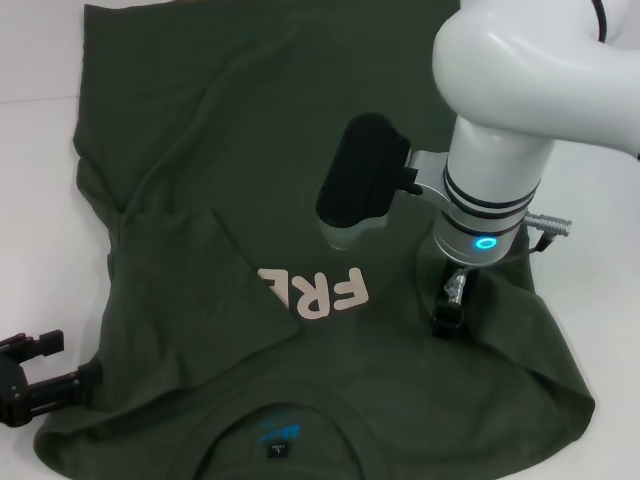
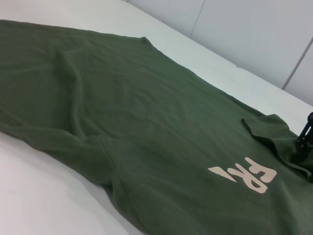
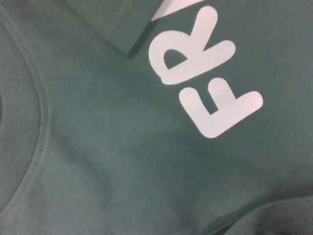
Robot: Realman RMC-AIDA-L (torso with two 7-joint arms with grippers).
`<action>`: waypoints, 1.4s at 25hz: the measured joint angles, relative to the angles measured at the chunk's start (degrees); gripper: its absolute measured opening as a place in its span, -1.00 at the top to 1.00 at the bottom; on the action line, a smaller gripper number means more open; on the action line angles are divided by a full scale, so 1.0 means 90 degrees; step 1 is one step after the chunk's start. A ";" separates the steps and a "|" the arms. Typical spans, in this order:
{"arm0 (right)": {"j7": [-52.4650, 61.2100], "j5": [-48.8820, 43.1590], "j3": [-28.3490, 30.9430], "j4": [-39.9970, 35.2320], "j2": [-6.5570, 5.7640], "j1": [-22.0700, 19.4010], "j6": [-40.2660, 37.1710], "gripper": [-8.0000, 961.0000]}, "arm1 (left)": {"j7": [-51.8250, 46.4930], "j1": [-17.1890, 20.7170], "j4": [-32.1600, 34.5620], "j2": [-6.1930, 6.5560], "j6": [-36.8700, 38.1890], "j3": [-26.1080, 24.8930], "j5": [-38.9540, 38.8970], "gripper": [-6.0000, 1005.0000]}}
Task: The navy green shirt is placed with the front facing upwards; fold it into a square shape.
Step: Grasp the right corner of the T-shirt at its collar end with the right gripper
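Shirt spread front-up across the white table, filling most of the head view; collar at the bottom edge, its left side folded inward over part of the pale lettering. Left gripper, lower left, off the fabric on the table, fingers spread. Right gripper, right of centre, pressed down onto the shirt beside the lettering; whether clenched cannot be told.

Navy green shirt – dark olive, pale pink lettering, blue collar print.

Head looks down; wrists skim close — all share lettering.
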 joint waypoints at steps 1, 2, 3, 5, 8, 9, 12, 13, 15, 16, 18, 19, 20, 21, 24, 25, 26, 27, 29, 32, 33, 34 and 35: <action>0.0024 -0.0005 -0.0029 0.0016 0.0005 0.0014 0.0015 0.02 | 0.0000 0.0000 0.0000 0.0000 0.0000 0.0003 0.0000 -0.62; 0.0024 -0.0005 -0.0029 0.0016 0.0005 0.0014 0.0015 0.03 | 0.0001 0.0000 0.0000 0.0000 0.0000 0.0005 0.0000 -0.62; 0.0039 -0.0007 -0.0031 0.0021 0.0007 0.0022 0.0024 0.04 | 0.0001 0.0000 0.0000 0.0000 0.0000 0.0004 0.0000 -0.62; 0.0058 -0.0008 -0.0031 0.0023 0.0008 0.0035 0.0034 0.05 | 0.0001 0.0000 0.0000 0.0000 0.0000 0.0005 0.0000 -0.62; 0.0065 -0.0014 -0.0031 0.0021 0.0009 0.0046 0.0049 0.13 | 0.0001 0.0000 0.0000 0.0000 -0.0004 0.0005 0.0000 -0.62; 0.0066 -0.0017 -0.0031 0.0021 0.0009 0.0048 0.0054 0.17 | 0.0001 0.0000 0.0000 0.0000 -0.0005 0.0005 0.0000 -0.62; 0.0067 -0.0020 -0.0032 0.0020 0.0009 0.0055 0.0070 0.28 | 0.0001 0.0000 0.0000 0.0000 -0.0007 0.0005 0.0000 -0.62; 0.0067 -0.0020 -0.0032 0.0020 0.0009 0.0056 0.0071 0.31 | 0.0001 0.0000 0.0000 0.0000 -0.0008 0.0005 0.0000 -0.62; 0.0067 -0.0021 -0.0033 0.0021 0.0009 0.0058 0.0071 0.37 | 0.0001 0.0000 0.0000 0.0000 -0.0009 0.0012 0.0000 -0.62; 0.0067 -0.0018 -0.0039 0.0021 0.0009 0.0062 0.0071 0.40 | 0.0001 0.0000 0.0000 0.0000 -0.0010 0.0015 0.0000 -0.62; 0.0067 -0.0006 -0.0070 0.0022 0.0009 0.0066 0.0071 0.44 | 0.0001 -0.0001 0.0000 0.0002 -0.0010 0.0018 0.0000 -0.62; 0.0067 -0.0002 -0.0088 0.0023 0.0009 0.0066 0.0071 0.45 | 0.0001 -0.0004 0.0000 0.0005 -0.0010 0.0018 0.0000 -0.62; 0.0067 0.0002 -0.0108 0.0024 0.0009 0.0066 0.0071 0.46 | 0.0001 -0.0007 0.0000 0.0007 -0.0011 0.0018 0.0000 -0.62; 0.0067 0.0005 -0.0120 0.0025 0.0009 0.0066 0.0071 0.47 | 0.0001 -0.0008 0.0000 0.0008 -0.0011 0.0018 0.0000 -0.62; 0.0067 0.0011 -0.0148 0.0028 0.0009 0.0066 0.0071 0.51 | 0.0001 -0.0010 0.0000 0.0009 -0.0013 0.0018 0.0000 -0.62; 0.0067 0.0011 -0.0152 0.0028 0.0009 0.0066 0.0071 0.53 | 0.0001 -0.0010 0.0000 0.0009 -0.0016 0.0020 0.0000 -0.62; 0.0067 0.0013 -0.0158 0.0028 0.0009 0.0066 0.0070 0.54 | 0.0001 -0.0010 0.0000 0.0010 -0.0017 0.0021 0.0000 -0.62; 0.0067 0.0013 -0.0162 0.0028 0.0009 0.0066 0.0070 0.56 | 0.0001 -0.0010 0.0000 0.0010 -0.0018 0.0021 0.0000 -0.62; 0.0067 0.0015 -0.0165 0.0028 0.0010 0.0066 0.0067 0.59 | 0.0001 -0.0010 0.0000 0.0010 -0.0020 0.0012 0.0000 -0.62; 0.0072 0.0017 -0.0171 0.0029 0.0016 0.0066 0.0064 0.63 | 0.0001 -0.0010 0.0000 0.0010 -0.0020 0.0009 0.0000 -0.62; 0.0077 0.0017 -0.0173 0.0029 0.0016 0.0066 0.0063 0.64 | 0.0001 -0.0010 0.0000 0.0010 -0.0021 0.0009 0.0000 -0.62; 0.0082 0.0017 -0.0175 0.0029 0.0017 0.0066 0.0063 0.65 | 0.0001 -0.0010 0.0000 0.0010 -0.0020 0.0013 0.0000 -0.62; 0.0085 0.0019 -0.0176 0.0029 0.0018 0.0066 0.0063 0.66 | 0.0001 -0.0010 0.0000 0.0010 -0.0021 0.0017 0.0000 -0.62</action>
